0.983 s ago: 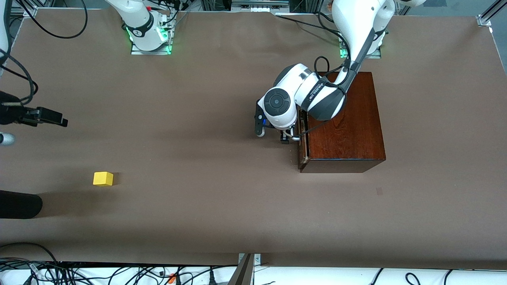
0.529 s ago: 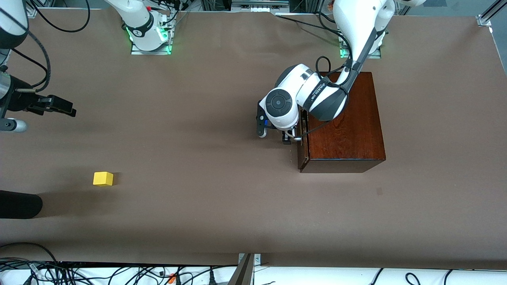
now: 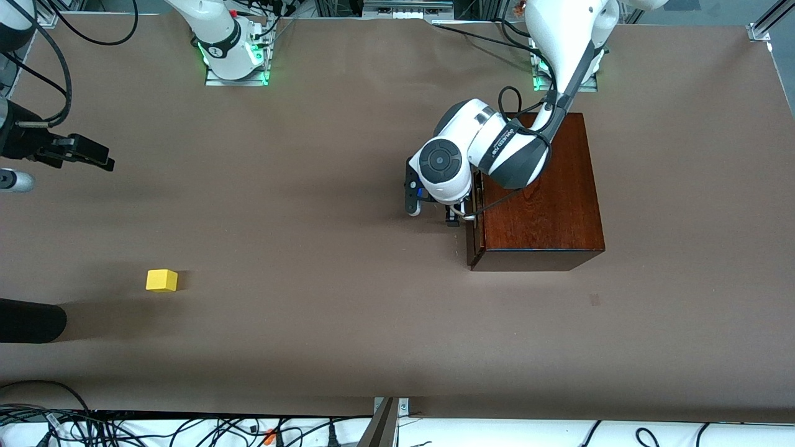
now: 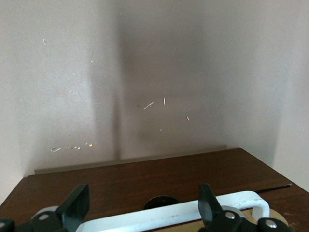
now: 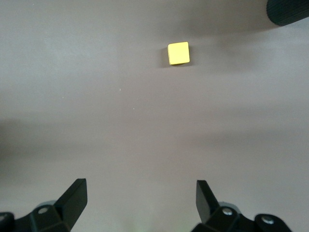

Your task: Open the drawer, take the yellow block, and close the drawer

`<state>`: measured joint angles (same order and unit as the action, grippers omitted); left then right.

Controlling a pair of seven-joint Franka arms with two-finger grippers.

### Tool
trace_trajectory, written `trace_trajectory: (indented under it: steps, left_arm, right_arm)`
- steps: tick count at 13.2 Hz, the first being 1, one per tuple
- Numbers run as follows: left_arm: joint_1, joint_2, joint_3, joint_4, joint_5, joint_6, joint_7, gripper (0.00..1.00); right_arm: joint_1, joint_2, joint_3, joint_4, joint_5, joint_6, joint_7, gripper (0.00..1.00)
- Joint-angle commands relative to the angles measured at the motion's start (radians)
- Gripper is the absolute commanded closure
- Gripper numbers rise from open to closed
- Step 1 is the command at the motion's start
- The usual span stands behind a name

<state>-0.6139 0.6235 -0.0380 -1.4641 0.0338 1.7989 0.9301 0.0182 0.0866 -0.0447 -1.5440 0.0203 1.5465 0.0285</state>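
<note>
Left gripper, jaws spread around the drawer handle, has pushed it nearly flush; yellow block sits out; you're almost done.

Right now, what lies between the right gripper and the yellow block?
Only bare table: the right wrist view shows nothing between the open right gripper and the yellow block.

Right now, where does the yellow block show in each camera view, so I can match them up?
Front view: yellow block on the bare table, toward the right arm's end, nearer the camera than the right gripper.
Right wrist view: yellow block on the table, well clear of the open fingers.
Left wrist view: not in it.
Shared landmark: the block itself.
</note>
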Motion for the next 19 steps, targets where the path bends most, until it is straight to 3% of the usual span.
trace_trajectory:
  steps: [1, 6, 11, 15, 17, 19]
  left_arm:
    - [0.009, -0.024, 0.006, 0.002, 0.035, -0.035, 0.013, 0.00]
    - [0.013, -0.048, -0.002, 0.011, 0.015, -0.033, -0.010, 0.00]
    - [0.077, -0.215, -0.002, 0.010, -0.147, -0.163, -0.278, 0.00]
    - [0.176, -0.361, 0.004, 0.011, -0.129, -0.320, -0.545, 0.00]
    - [0.252, -0.409, 0.003, 0.011, -0.112, -0.383, -0.565, 0.00]
    - [0.304, -0.451, 0.003, 0.031, -0.011, -0.438, -0.567, 0.00]
  right_arm:
    - [-0.040, -0.033, 0.052, -0.025, -0.019, -0.009, 0.018, 0.00]
    - [-0.040, -0.042, 0.048, -0.036, -0.017, 0.007, 0.034, 0.00]
    - [-0.040, -0.045, 0.045, -0.042, -0.019, 0.023, 0.030, 0.00]
    - [-0.040, -0.044, 0.043, -0.039, -0.019, 0.021, 0.028, 0.00]
    - [-0.040, -0.042, 0.043, -0.036, -0.019, 0.017, 0.028, 0.00]
    - [-0.040, -0.044, 0.043, -0.036, -0.019, 0.011, 0.027, 0.00]
